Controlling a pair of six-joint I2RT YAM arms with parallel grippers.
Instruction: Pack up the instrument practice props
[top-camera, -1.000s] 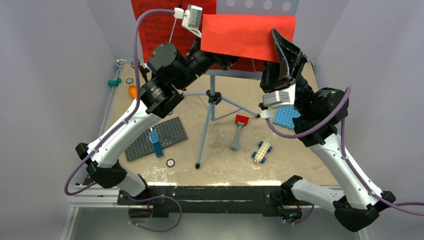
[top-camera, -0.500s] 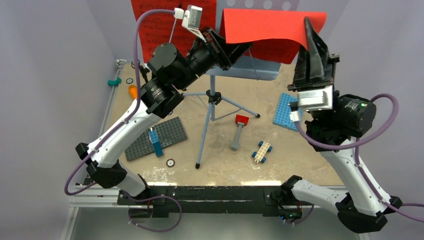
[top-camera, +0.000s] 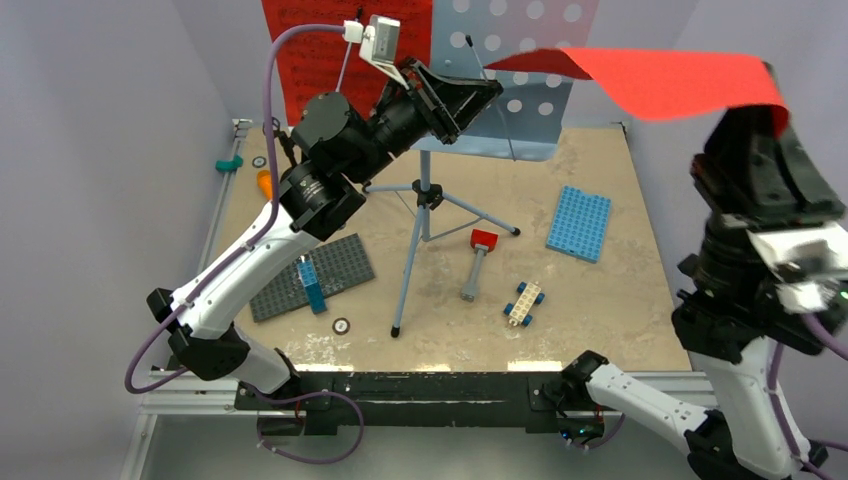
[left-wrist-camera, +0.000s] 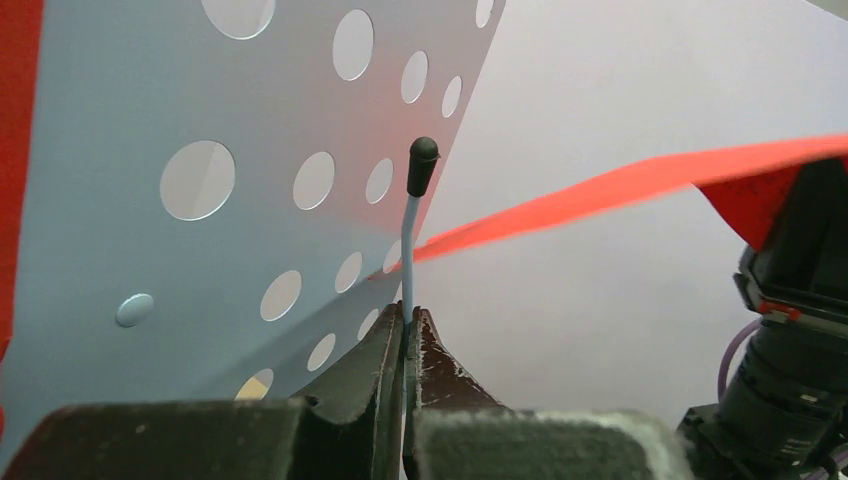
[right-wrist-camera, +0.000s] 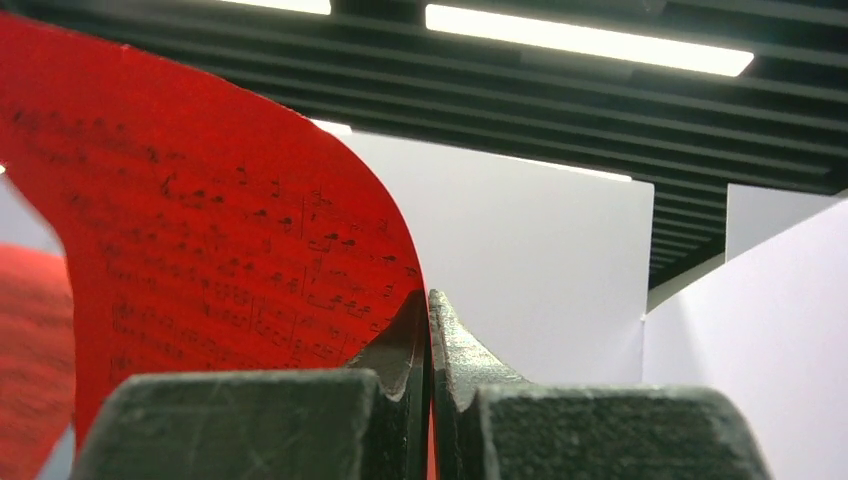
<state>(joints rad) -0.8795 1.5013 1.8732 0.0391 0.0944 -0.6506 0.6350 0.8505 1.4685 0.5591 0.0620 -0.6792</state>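
Note:
The pale-blue perforated music stand (top-camera: 530, 95) rises on its grey tripod (top-camera: 424, 205) at the back of the table. My left gripper (top-camera: 490, 90) (left-wrist-camera: 408, 318) is shut on the stand's thin page-holder wire (left-wrist-camera: 408, 240), which ends in a black tip. One red sheet-music page (top-camera: 310, 55) still leans at the stand's left. My right gripper (top-camera: 775, 115) (right-wrist-camera: 429, 300) is shut on the edge of another red page (top-camera: 660, 80) (right-wrist-camera: 220, 240) and holds it high at the right, off the stand. An orange toy microphone (top-camera: 264, 183) lies at the left edge.
A grey studded plate (top-camera: 312, 275) with a blue brick (top-camera: 314, 285) lies left of the tripod. A blue plate (top-camera: 579, 223), a red-headed toy hammer (top-camera: 478, 260) and a small brick car (top-camera: 523, 302) lie to its right. Purple walls close in both sides.
My right gripper closed on the red page and carried it right and up, off the stand, uncovering the perforated desk. The left gripper kept its hold on the wire.

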